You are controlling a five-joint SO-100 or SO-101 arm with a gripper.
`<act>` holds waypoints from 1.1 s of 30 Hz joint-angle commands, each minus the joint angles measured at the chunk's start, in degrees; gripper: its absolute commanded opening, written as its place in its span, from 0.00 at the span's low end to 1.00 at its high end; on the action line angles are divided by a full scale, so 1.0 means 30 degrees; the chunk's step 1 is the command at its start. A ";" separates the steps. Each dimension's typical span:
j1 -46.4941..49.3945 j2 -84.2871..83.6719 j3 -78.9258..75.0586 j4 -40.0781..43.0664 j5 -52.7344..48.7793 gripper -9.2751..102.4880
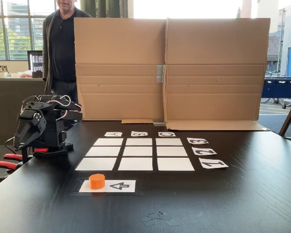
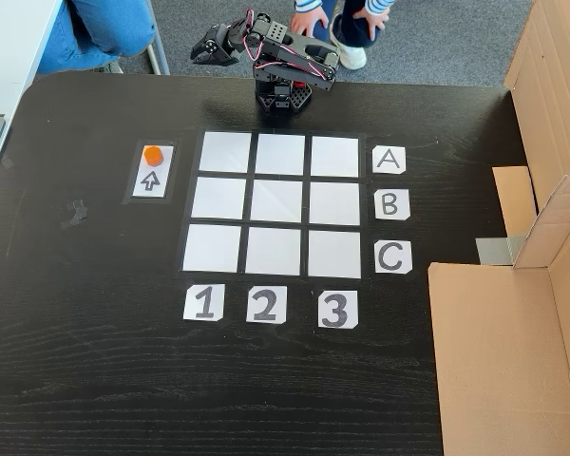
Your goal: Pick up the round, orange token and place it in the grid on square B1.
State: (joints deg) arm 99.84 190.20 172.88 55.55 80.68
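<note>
In a fixed view, my claw (image 1: 23,141) hangs folded by my base, well apart from the token (image 1: 97,181), holding nothing; it is shut. That stubby orange plastic cylinder sits on the arrow card (image 1: 117,186), beside the grid (image 1: 136,154) of flat paper rectangles. Nothing is done yet.

From above, the token (image 2: 152,154) is on the card; square B1 (image 2: 218,198) lies bare on the dark worktop (image 2: 85,332).

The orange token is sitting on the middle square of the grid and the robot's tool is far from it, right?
Not quite. The orange token sits on the arrow card beside the grid, as an overhead fixed view shows. The tool is indeed far from it.
</note>
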 commanded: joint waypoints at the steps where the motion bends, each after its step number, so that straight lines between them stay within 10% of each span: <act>1: -0.0469 -0.0088 -0.0967 0.0088 -0.0146 0.10; 33: -0.2109 -1.9570 -2.1768 0.6855 -0.0117 0.12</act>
State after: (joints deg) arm 94.31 137.02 116.19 73.48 80.68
